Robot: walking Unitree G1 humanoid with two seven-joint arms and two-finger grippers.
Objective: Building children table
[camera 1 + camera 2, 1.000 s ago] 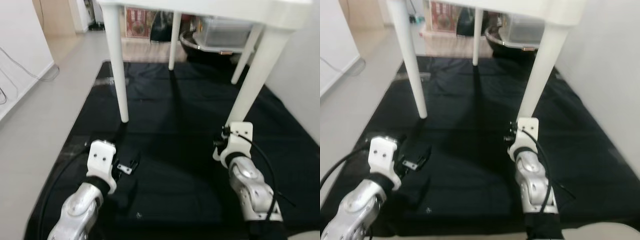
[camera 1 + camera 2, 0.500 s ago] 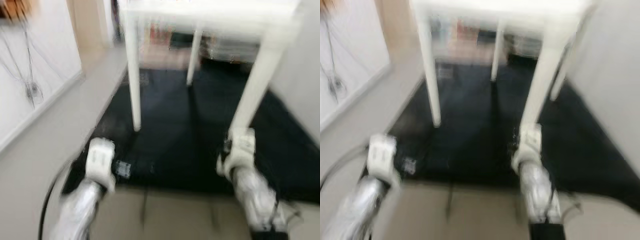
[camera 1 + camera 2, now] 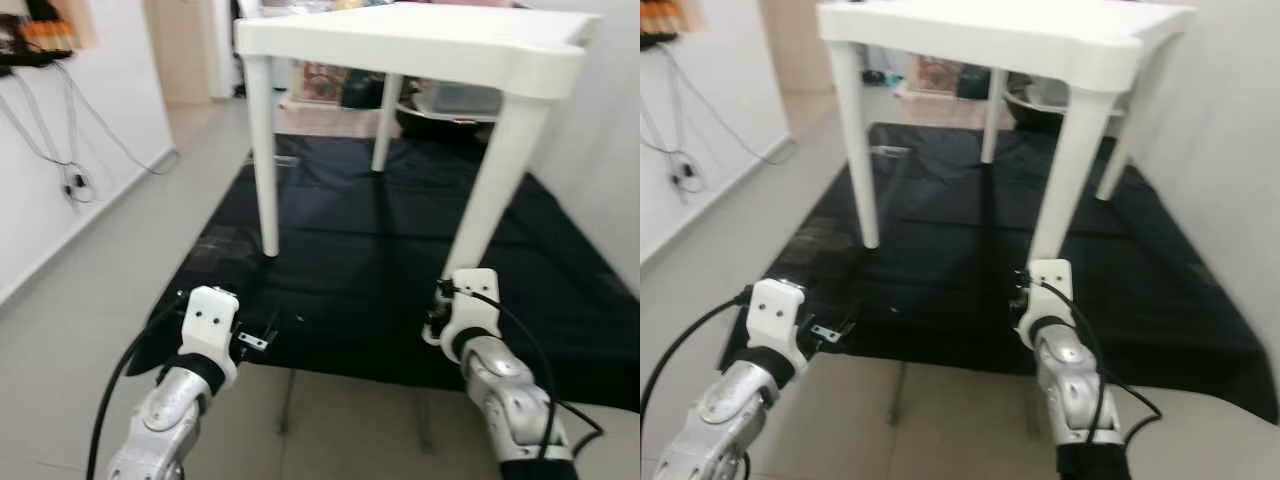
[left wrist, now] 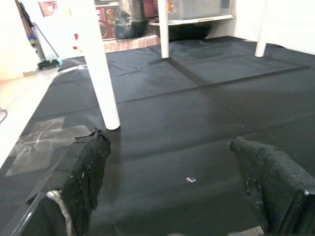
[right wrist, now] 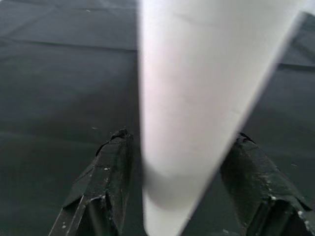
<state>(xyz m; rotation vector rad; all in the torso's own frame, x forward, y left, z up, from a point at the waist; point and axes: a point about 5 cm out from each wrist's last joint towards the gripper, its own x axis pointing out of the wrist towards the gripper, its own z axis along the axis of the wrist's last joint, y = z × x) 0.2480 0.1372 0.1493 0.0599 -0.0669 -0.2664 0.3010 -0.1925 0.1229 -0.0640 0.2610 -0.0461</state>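
A white children's table [image 3: 420,40] stands upright on a black mat [image 3: 380,230]. Its near right leg [image 3: 495,190] runs between the two fingers of my right gripper [image 5: 179,137], which is open with one finger [image 5: 110,172] on each side of the leg, low near the mat. I cannot tell whether the fingers touch the leg. My left gripper [image 4: 167,142] is open and empty, held low over the mat's front edge, short of the near left leg [image 3: 262,150]. In the head views the left gripper [image 3: 255,335] is at lower left.
Grey tile floor [image 3: 90,300] lies in front and to the left of the mat. A white wall with hanging cables [image 3: 70,150] is at left and another wall close at right. A clear storage box [image 3: 455,97] and a dark basin sit behind the table.
The camera has pulled back and risen through a blurred frame, so the table top and the tiles before the mat now show. Both grippers keep their stance by the legs.
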